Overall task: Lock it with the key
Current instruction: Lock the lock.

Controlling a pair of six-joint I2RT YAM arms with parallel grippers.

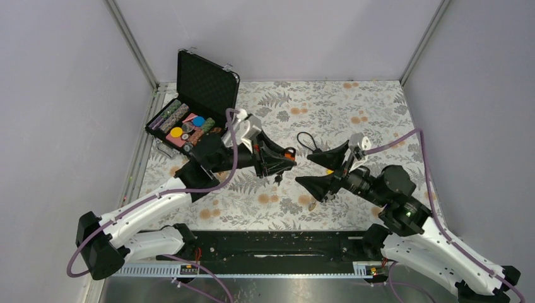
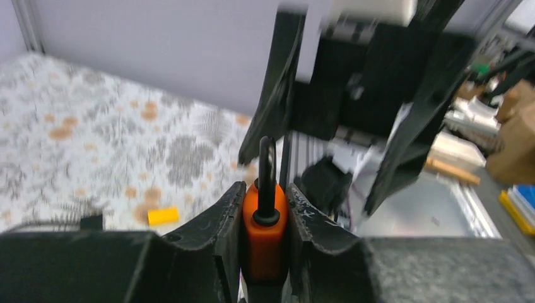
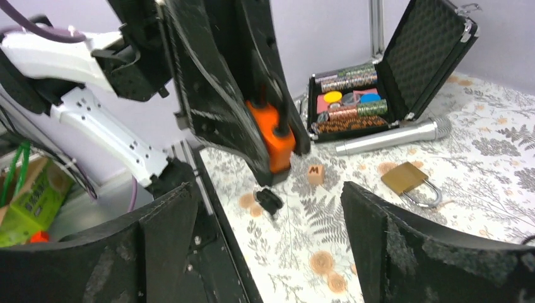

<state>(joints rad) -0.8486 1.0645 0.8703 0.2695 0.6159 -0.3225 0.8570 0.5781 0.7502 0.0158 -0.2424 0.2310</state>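
Above the middle of the table (image 1: 353, 107), the orange padlock (image 2: 265, 240) is clamped by its body between the left fingers (image 2: 217, 227), and its black shackle (image 2: 267, 170) is free. Just to its right, the right fingers (image 3: 404, 240) are spread wide and hold nothing. The small dark thing (image 3: 269, 201) below the padlock is probably the key, but I cannot tell for sure. The padlock looks hard, compact and fairly heavy, with a smooth coat that could slip. A key would be thin and light, and best pinched across its flat head.
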